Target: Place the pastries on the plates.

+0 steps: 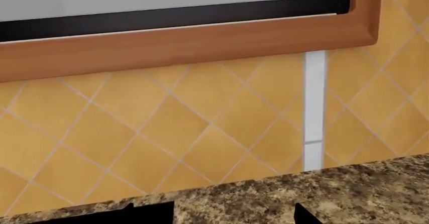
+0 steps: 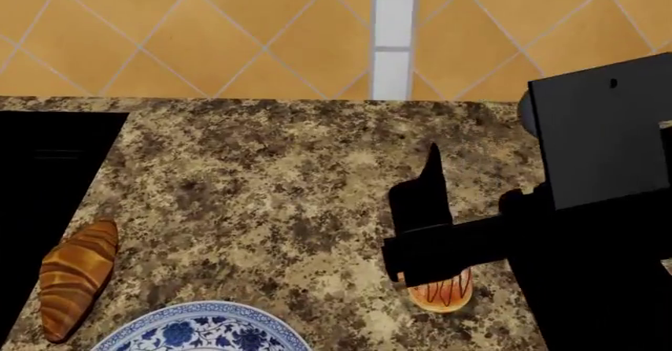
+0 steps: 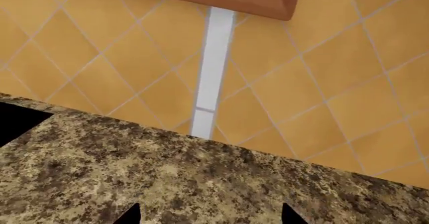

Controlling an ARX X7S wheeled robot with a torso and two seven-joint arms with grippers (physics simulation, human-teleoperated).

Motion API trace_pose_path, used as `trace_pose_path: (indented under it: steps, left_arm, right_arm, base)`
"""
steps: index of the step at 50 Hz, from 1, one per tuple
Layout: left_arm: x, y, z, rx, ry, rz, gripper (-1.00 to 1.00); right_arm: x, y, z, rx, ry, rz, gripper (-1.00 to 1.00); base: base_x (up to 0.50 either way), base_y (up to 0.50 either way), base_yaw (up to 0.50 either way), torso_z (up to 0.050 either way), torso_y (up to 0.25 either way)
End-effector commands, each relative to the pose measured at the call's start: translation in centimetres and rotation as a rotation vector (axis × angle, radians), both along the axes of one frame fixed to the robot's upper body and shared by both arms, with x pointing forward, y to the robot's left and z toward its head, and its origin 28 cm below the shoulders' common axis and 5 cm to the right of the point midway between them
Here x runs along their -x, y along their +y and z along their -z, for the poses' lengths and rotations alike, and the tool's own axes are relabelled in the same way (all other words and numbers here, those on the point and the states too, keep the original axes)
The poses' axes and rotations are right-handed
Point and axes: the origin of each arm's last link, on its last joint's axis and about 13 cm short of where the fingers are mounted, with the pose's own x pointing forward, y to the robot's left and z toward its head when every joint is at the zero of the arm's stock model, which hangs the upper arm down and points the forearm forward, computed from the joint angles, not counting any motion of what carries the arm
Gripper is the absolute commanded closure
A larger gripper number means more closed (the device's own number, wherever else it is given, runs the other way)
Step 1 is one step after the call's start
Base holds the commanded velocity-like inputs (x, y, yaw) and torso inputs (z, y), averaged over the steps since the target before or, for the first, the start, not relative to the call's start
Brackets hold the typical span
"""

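While right gripper (image 2: 433,209) hangs over the round cake (image 2: 441,294), both pastries sit on the granite counter (image 2: 273,201), neither plated.
Right jaws spread, tips apart, gripping nothing. Left jaws: only tips show, spread. Croissant (image 2: 74,278) lies just beside blue-rimmed plate (image 2: 200,331), near counter's left edge; cake well apart, partly hidden.

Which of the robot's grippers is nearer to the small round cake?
The right gripper. In the head view it hangs directly above the small round cake, partly hiding it. The left gripper is out of that view, so its distance cannot be judged.
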Motion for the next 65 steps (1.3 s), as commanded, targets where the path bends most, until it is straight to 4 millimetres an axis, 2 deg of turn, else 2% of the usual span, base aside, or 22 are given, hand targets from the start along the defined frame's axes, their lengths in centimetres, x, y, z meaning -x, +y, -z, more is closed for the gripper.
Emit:
trace_pose_path:
  steps: [1,13,19,29,40,65]
  left_arm:
    - [-0.4,0.3,-0.1,0.049,-0.012,-0.005,-1.00]
    - [-0.4,0.8,-0.2,0.049,-0.006,-0.005,-1.00]
    - [-0.4,1.0,-0.4,0.049,-0.005,-0.008,-1.00]
    - [-0.2,1.0,-0.4,0.044,-0.003,-0.008,-1.00]
    - [0.1,1.0,-0.3,0.045,0.006,-0.005,-1.00]
    - [0.4,0.8,-0.2,0.054,0.025,0.009,-1.00]
  right_arm:
    - [-1.4,0.5,-0.7,-0.056,0.175,-0.069,-1.00]
    - [-3.2,1.0,2.0,-0.073,0.247,-0.059,-1.00]
    - [-3.9,1.1,2.6,-0.068,0.261,-0.055,-1.00]
    - [-3.8,1.7,4.3,-0.044,0.300,-0.077,-1.00]
    - [-4.3,1.5,5.6,-0.031,0.319,-0.046,-1.00]
    - [-5.8,1.9,6.5,-0.032,0.345,-0.050,-1.00]
  base:
    - [0.00,0.00,0.00,0.000,0.000]
    - [0.00,0.00,0.00,0.000,0.000]
    - [0.00,0.00,0.00,0.000,0.000]
    - [0.00,0.00,0.00,0.000,0.000]
    - [0.00,0.00,0.00,0.000,0.000]
    - [0.00,0.00,0.00,0.000,0.000]
